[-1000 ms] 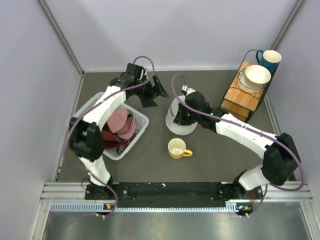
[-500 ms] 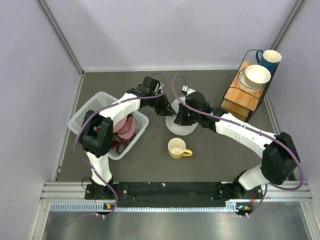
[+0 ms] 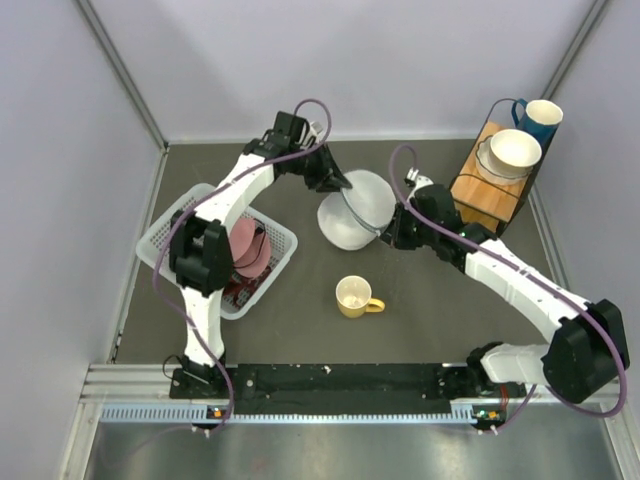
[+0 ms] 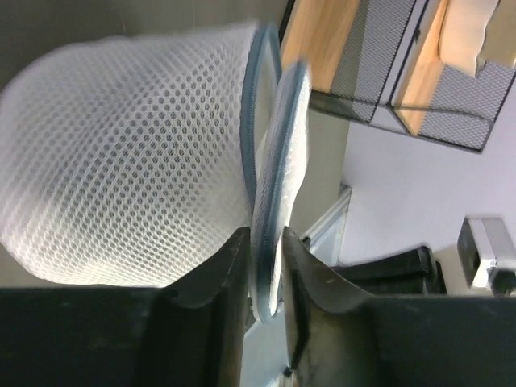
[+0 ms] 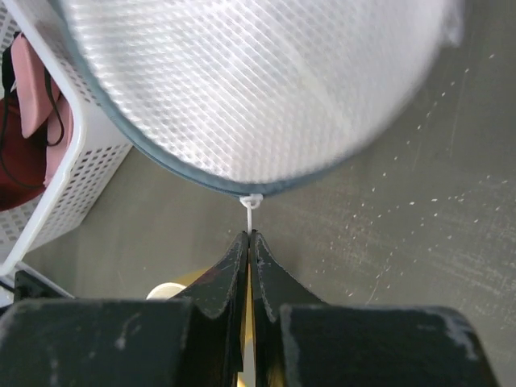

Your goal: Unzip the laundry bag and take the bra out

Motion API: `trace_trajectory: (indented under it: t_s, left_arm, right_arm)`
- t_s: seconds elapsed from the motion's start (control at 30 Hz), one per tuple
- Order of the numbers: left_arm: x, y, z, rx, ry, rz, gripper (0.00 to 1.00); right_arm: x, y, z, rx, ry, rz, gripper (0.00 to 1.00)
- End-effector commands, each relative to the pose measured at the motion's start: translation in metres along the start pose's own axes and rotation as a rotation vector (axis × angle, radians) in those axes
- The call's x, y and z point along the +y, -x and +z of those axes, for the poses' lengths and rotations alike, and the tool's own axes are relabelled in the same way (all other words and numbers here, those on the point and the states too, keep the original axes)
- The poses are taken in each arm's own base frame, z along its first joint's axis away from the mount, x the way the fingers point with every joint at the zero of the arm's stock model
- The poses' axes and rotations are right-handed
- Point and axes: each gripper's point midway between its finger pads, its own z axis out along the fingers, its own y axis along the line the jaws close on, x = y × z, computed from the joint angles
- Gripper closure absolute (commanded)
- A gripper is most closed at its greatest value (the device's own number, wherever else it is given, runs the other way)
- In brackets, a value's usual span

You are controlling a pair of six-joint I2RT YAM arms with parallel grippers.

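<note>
The laundry bag [image 3: 345, 225] is a white mesh pod with a blue-grey rim, tipped up on edge at mid table, its two halves parted at the top. In the left wrist view the laundry bag [image 4: 129, 161] fills the left, and my left gripper [image 4: 266, 246] is partly open around its rim. From above, the left gripper [image 3: 343, 185] sits at the bag's far side. My right gripper [image 3: 385, 237] is at the bag's right edge. In its wrist view the right gripper [image 5: 251, 234] is shut on the white zip pull [image 5: 251, 203], which hangs from the bag [image 5: 258, 81]. The bra is hidden.
A white lattice basket [image 3: 283, 235] left of the bag holds pink and dark red garments [image 3: 240, 250]. A yellow mug [image 3: 354, 297] stands in front of the bag. At the back right, a wooden rack [image 3: 490, 185] carries a white bowl [image 3: 513, 150] and a blue mug [image 3: 540, 118].
The left gripper came from above the basket, closed on the bag's rim and pulled it back. The right gripper moved right with the zip pull. The bag's halves have parted.
</note>
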Motion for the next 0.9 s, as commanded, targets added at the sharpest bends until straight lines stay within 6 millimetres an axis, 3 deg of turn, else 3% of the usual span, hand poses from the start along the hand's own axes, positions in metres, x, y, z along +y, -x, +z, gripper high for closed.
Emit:
trace_trajectory:
  t_s: [0.0,0.07,0.13,0.2,0.23,0.33,0.37,0.47,0.6,0.7,0.8,0.87]
  left_arm:
    - [0.002,0.026,0.009,-0.013,0.02,0.066,0.5]
    - [0.003,0.024,0.001,-0.033,0.056,0.08,0.19]
    - [0.002,0.014,-0.016,-0.055,0.078,0.096,0.08]
    - [0.004,0.005,-0.026,-0.078,0.096,0.082,0.06]
    - [0.009,-0.011,-0.034,-0.072,0.101,0.065,0.06]
    - [0.002,-0.033,-0.039,-0.093,0.056,0.042,0.07]
    - [0.016,-0.052,-0.029,-0.055,0.073,0.011,0.07]
    - [0.01,-0.069,-0.014,-0.018,0.013,0.004,0.09]
    - [0.013,-0.066,0.006,0.009,0.003,-0.021,0.19]
    - [0.009,-0.058,0.015,-0.006,-0.009,-0.015,0.36]
    - [0.001,-0.047,0.018,-0.018,-0.02,0.008,0.66]
    - [0.007,-0.046,0.019,-0.003,0.012,0.002,1.0]
  right_arm:
    - [0.025,0.002,-0.005,0.031,0.068,-0.01,1.0]
    - [0.03,0.007,-0.003,0.022,0.085,0.005,1.0]
    - [0.035,0.014,-0.002,0.004,0.097,0.02,1.0]
    - [0.038,0.019,0.001,-0.004,0.101,0.03,1.0]
    - [0.039,0.019,0.002,-0.004,0.104,0.03,1.0]
    - [0.042,0.021,0.008,0.002,0.113,0.035,1.0]
    - [0.044,0.023,0.009,0.003,0.116,0.037,1.0]
    - [0.047,0.025,0.013,0.007,0.128,0.035,1.0]
    - [0.049,0.023,0.014,0.018,0.138,0.027,1.0]
    - [0.047,0.018,0.013,0.03,0.14,0.026,1.0]
    - [0.039,0.012,0.011,0.039,0.114,0.011,1.0]
    - [0.028,0.014,0.007,0.018,0.063,-0.025,1.0]
